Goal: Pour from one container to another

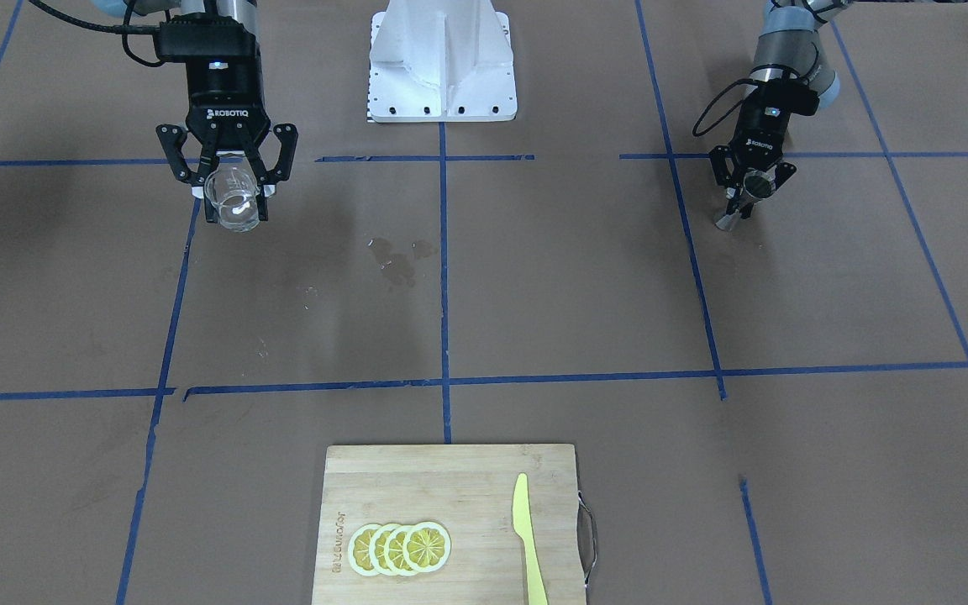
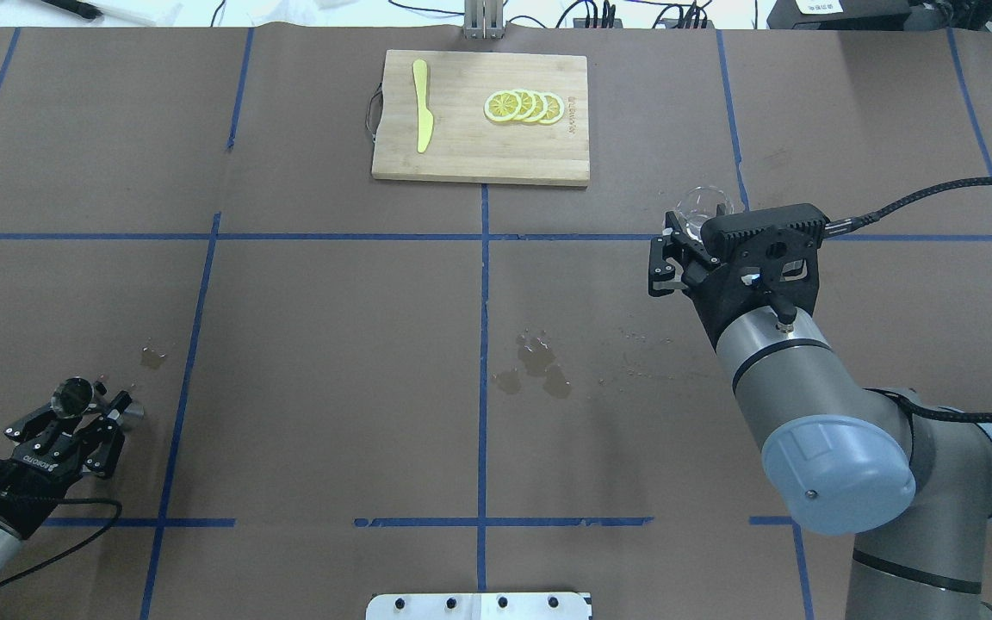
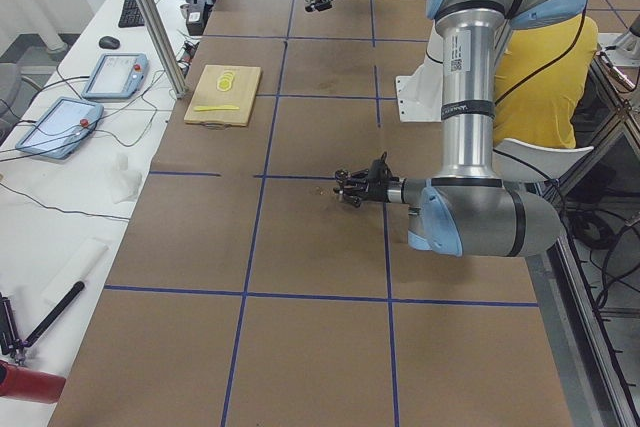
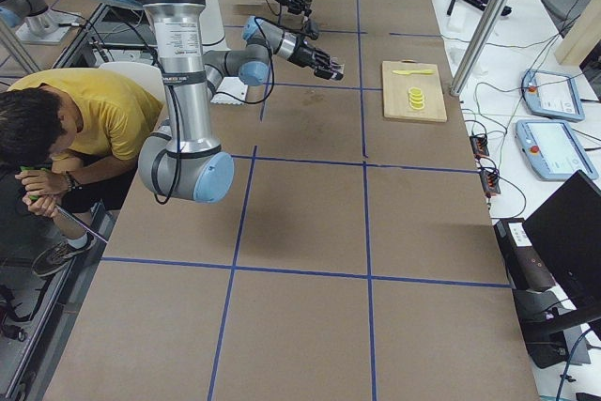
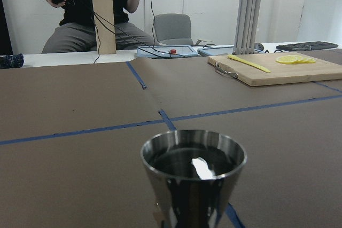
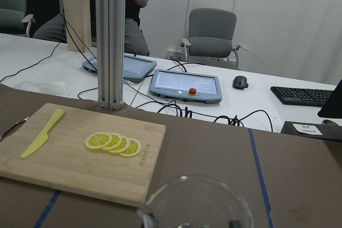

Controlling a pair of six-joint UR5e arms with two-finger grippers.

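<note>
My right gripper (image 1: 236, 192) is shut on the clear glass cup (image 1: 234, 200), held above the table near the robot's right side. The overhead view shows the cup (image 2: 703, 207) poking out past the right gripper (image 2: 691, 236), and its rim (image 6: 195, 205) fills the bottom of the right wrist view. Far across the table, my left gripper (image 2: 91, 406) is opening around the steel jigger (image 2: 72, 394), low over the table. The jigger (image 5: 192, 177) holds dark liquid. The jigger (image 1: 744, 197) stands upright in the left gripper (image 1: 751, 186).
A wooden cutting board (image 2: 479, 164) at the far middle carries lemon slices (image 2: 523, 106) and a yellow knife (image 2: 421, 116). Wet patches (image 2: 535, 366) mark the table's centre. A white base plate (image 1: 442, 84) sits between the arms. A person in yellow (image 4: 89, 115) crouches beside the robot.
</note>
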